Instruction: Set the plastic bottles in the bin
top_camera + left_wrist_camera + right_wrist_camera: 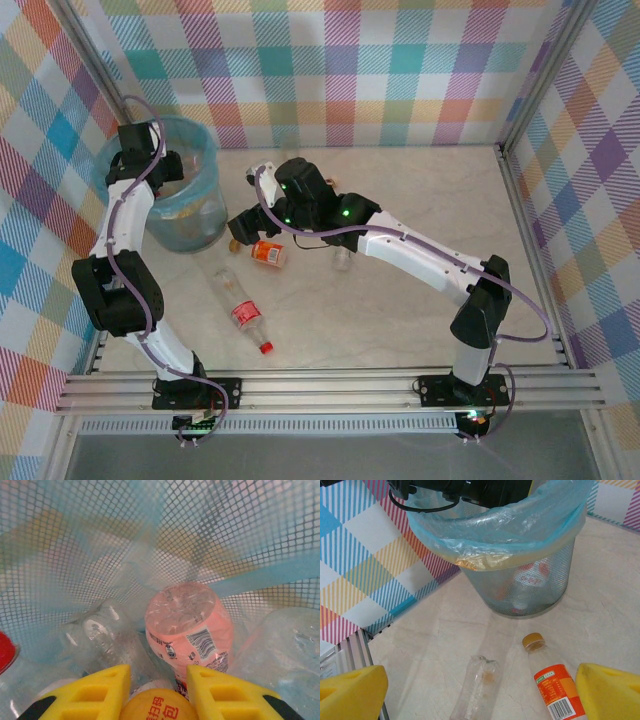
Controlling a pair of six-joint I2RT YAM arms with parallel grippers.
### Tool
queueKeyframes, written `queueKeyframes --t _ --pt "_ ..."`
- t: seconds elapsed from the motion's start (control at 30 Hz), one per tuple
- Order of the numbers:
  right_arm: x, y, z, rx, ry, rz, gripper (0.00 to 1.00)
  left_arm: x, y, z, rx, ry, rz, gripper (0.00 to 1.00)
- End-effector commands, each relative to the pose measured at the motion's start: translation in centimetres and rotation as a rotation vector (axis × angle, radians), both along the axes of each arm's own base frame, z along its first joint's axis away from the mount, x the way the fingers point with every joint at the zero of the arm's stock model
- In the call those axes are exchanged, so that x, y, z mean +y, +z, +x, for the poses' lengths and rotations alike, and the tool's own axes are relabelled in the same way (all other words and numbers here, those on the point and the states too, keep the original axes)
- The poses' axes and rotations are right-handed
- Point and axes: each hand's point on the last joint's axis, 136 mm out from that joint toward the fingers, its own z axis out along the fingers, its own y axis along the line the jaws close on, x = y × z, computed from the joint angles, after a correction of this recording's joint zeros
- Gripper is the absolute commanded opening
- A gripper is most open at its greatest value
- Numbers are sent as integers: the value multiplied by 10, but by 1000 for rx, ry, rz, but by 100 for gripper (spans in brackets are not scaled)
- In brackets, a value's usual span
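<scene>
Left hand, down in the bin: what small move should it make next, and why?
Probably open the left hand and release. Its fingers are shut on an orange bottle, and its wrist view looks past it at the bin mesh wall and a pink bottle lying below, so letting go should drop it in.

Mesh, film and clear plastic
Bin (535, 592) of fine wire mesh, lined with a thin glossy bag (520, 527); each bottle (554, 687) shiny plastic; desk (440, 630) smooth, marble-patterned.
</scene>
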Motion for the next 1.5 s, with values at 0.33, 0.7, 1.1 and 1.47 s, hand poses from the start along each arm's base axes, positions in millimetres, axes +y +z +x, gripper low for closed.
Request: queueKeyframes --t 0.33,0.7,1.1,1.47 --pt "-2 19 2 -12 -6 27 95 -15 81 -21 -139 -44 -78 64" --pt "-28 27 13 -64 -75 -15 96 -36 201 -91 -408 -59 -78 79" --pt "-23 -64 -17 227 -41 -141 85 -116 156 -184 -229 -191 -311 78" --pt "24 -176 -69 406 -2 -323 89 -116 63 -250 -47 -9 -470 78"
